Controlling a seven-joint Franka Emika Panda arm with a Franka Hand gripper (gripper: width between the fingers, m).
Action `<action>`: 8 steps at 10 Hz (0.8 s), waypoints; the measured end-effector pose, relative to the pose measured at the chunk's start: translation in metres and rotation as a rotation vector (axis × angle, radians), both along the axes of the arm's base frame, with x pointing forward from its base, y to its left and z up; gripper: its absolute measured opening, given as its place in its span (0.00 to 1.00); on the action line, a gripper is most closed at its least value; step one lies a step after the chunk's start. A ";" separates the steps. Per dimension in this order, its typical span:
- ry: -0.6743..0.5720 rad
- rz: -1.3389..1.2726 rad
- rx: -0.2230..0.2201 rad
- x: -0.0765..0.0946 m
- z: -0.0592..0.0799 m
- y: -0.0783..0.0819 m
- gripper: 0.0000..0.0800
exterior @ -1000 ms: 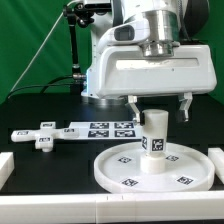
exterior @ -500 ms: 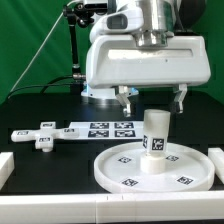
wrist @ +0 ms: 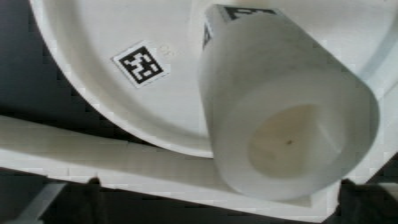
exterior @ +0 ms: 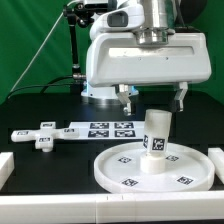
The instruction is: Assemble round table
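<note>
- white plastic, matt and smooth, makes up every part here; in the exterior view the gripper [exterior: 153, 100] hangs over the leg [exterior: 155, 132] with its jaws spread wide to either side, clear of it and grasping nothing
- the leg stands upright near the middle of the round disc [exterior: 105, 168], which lies flat on the black table [exterior: 60, 160] toward the exterior view's right
- the cross-bar foot [exterior: 38, 134] lies well apart at the exterior view's left, just beside the marker board [exterior: 105, 128]
- we judge the step in hand to be seating the leg in the disc; to do it well we would come down centred on the cylinder, close on its curved wall at mid-height, keep its axis vertical and turn without dragging the disc
- smooth round plastic may slip between flat pads, so we want a firm, square grip; whether the leg is already fully home we cannot tell
- in the wrist view the leg [wrist: 285, 100] looms as a short thick cylinder with a dished end face, and the round disc [wrist: 107, 95] shows a flat face, a raised rim and a square tag [wrist: 143, 63]; the fingers show at the bottom corners here
</note>
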State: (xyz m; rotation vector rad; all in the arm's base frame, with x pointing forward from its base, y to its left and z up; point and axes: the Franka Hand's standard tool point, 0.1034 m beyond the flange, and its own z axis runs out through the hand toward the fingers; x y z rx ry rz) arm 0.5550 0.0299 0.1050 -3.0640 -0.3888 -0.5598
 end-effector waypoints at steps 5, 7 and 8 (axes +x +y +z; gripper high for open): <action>0.321 -0.002 0.026 -0.001 0.006 0.021 0.81; 0.322 0.013 0.023 -0.002 0.005 0.019 0.81; 0.306 0.041 0.013 0.000 0.001 0.011 0.81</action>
